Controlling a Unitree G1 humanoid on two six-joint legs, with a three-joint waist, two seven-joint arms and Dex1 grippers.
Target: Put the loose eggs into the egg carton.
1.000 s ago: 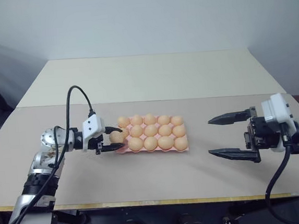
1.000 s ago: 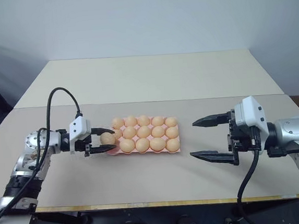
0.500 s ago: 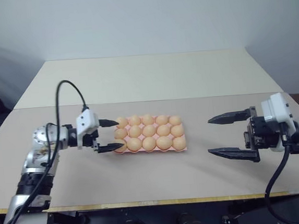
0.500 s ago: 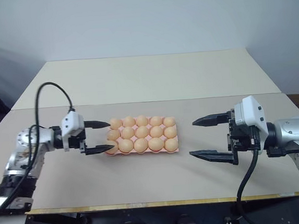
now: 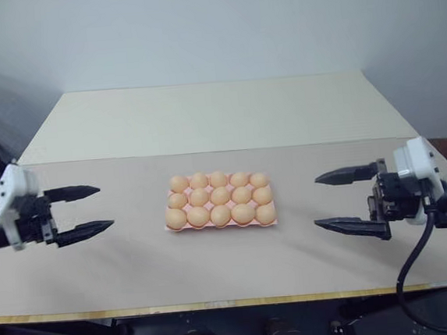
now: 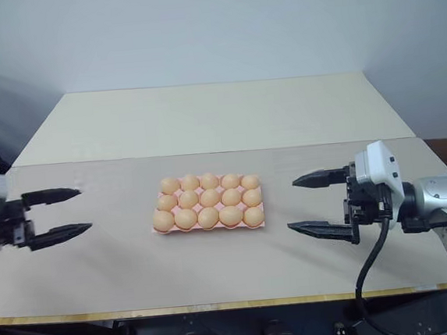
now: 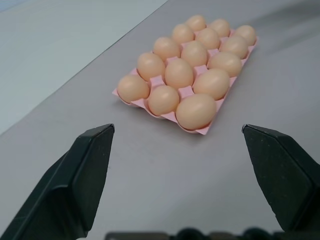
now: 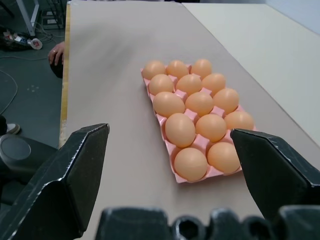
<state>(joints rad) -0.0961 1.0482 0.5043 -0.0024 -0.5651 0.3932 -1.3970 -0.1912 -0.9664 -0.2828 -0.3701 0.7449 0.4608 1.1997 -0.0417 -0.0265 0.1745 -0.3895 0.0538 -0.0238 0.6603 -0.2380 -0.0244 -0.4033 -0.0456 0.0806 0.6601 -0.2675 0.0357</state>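
Observation:
The pale pink egg carton [image 5: 222, 227] lies flat in the middle of the table, and a tan-orange egg [image 5: 219, 195] sits in every cup I can see. No loose eggs are in view on the tabletop. My left gripper [image 5: 105, 206] hovers far to the carton's left, open and empty, pointing toward it. Its wrist view looks at the carton [image 7: 199, 131] between the black fingers [image 7: 85, 170]. To the carton's right, my right gripper [image 5: 316, 202] is open too, with nothing between its fingers [image 8: 75, 170].
The table is a tan board [image 5: 138, 261] in front and a lighter cream board [image 5: 203, 114] behind, meeting at a seam. A person's hand [image 8: 56, 51] shows past the table's edge in the right wrist view. Wide bare tabletop lies between each gripper and the carton.
My left gripper let go of an egg at the carton's near left corner, opened wide and drew back far to the left. The right gripper has moved slightly to the right.

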